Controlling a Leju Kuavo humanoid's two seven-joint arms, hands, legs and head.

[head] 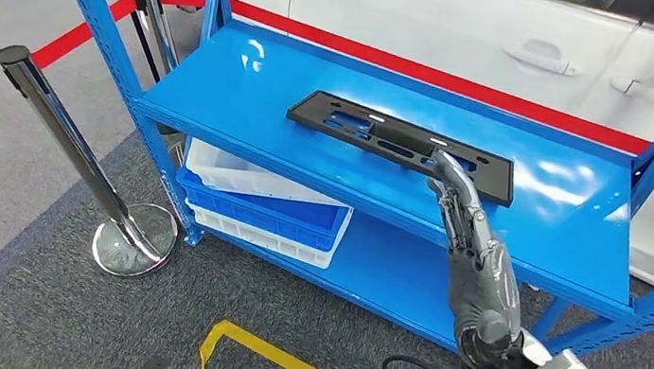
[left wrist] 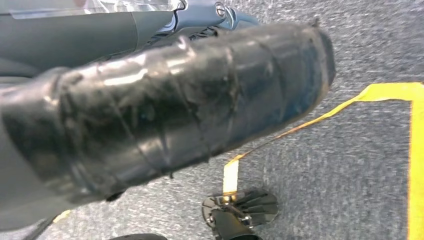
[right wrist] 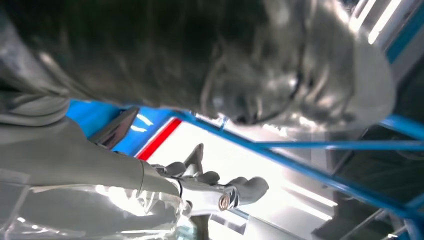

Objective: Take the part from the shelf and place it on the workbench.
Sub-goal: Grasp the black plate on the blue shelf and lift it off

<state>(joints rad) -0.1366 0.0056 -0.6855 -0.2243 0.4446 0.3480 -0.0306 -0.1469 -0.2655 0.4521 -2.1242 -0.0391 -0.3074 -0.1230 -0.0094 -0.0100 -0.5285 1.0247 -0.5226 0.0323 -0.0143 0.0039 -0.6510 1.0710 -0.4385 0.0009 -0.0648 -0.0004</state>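
The part [head: 400, 142] is a flat black rectangular frame with cut-outs, lying on the upper blue shelf [head: 250, 88]. My right hand [head: 472, 251] reaches up from below with its fingers stretched out. Its fingertips [head: 445, 167] lie over the part's near edge toward its right end, and nothing is gripped. In the right wrist view a dark corner of the part [right wrist: 116, 129] shows beside the thumb [right wrist: 210, 192]. The left wrist view shows my left hand's dark ribbed cover [left wrist: 165, 110] hanging over grey carpet; its fingers are hidden.
Stacked white and blue bins [head: 264, 200] sit on the lower shelf at the left. A chrome stanchion [head: 71, 141] stands left of the rack, and a white car [head: 478, 23] is behind it. Yellow tape [head: 280, 364] marks the carpet in front.
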